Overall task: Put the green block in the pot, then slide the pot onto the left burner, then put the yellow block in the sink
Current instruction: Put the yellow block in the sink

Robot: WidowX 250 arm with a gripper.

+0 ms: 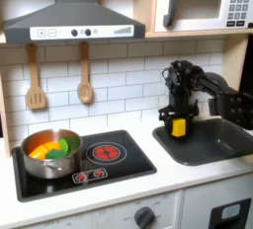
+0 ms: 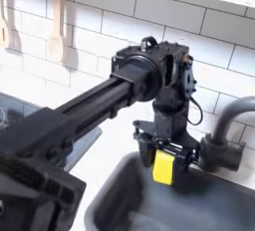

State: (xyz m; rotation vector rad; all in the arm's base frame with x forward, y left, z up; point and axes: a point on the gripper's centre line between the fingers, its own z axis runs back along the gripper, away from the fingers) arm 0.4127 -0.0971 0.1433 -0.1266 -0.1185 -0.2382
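The silver pot (image 1: 49,157) stands on the left part of the black cooktop (image 1: 128,169), covering the left burner. Inside it lies the green block (image 1: 62,146) beside an orange-yellow piece. My gripper (image 1: 178,124) hangs over the left end of the dark grey sink (image 1: 215,142), shut on the yellow block (image 1: 178,129). The second exterior view shows the gripper (image 2: 163,160) pointing down with the yellow block (image 2: 163,171) between its fingers, just above the sink (image 2: 112,203) basin's rim.
A red spiral burner (image 1: 104,153) lies uncovered to the right of the pot. The curved faucet (image 2: 225,125) rises close beside the gripper. Two wooden utensils (image 1: 84,75) hang on the tiled wall, under a range hood (image 1: 69,21) and microwave (image 1: 203,4).
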